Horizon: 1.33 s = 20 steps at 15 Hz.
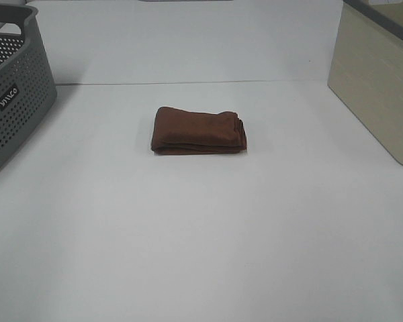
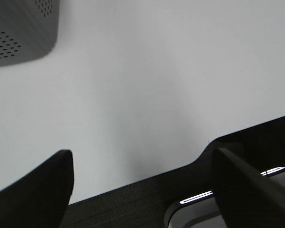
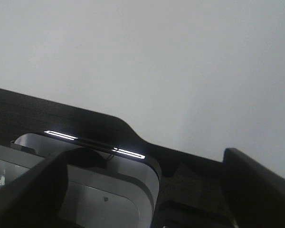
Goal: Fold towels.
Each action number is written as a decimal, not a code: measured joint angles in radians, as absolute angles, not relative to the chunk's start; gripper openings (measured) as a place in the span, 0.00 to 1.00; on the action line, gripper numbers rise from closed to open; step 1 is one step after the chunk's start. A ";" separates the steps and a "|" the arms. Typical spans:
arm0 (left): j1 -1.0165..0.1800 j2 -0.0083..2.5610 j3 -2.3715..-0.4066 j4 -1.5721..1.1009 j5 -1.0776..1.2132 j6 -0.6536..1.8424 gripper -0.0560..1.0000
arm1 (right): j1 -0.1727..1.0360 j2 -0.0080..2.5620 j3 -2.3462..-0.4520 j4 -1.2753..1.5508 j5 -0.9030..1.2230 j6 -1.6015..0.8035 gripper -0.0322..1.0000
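The dark reddish-brown towel (image 1: 199,131) lies folded into a compact rectangle at the middle of the white table (image 1: 201,235), its layered edges facing right. No tag shows. Neither arm appears in the exterior high view. My left gripper (image 2: 142,190) is open and empty, its two dark fingers (image 2: 38,190) spread wide over the table's near edge. My right gripper (image 3: 147,190) is open and empty too, with its fingers (image 3: 256,185) apart above the table edge and the robot base. The towel is out of both wrist views.
A grey perforated basket (image 1: 13,94) stands at the far left and also shows in the left wrist view (image 2: 19,28). A beige bin (image 1: 379,87) stands at the far right. A wall runs behind the table.
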State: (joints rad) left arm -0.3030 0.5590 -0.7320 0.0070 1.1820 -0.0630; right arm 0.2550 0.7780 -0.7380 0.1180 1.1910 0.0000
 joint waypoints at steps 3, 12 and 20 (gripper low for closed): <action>-0.303 0.273 -0.608 -0.009 1.213 -0.015 0.76 | 0.255 0.507 -0.598 0.106 1.191 -0.026 0.83; -0.303 -0.005 -0.528 -0.116 1.114 0.139 0.76 | 0.255 0.056 -0.508 0.096 1.073 -0.115 0.83; -0.303 -0.005 -0.500 -0.121 1.058 0.139 0.76 | 0.255 0.053 -0.507 0.099 1.070 -0.132 0.83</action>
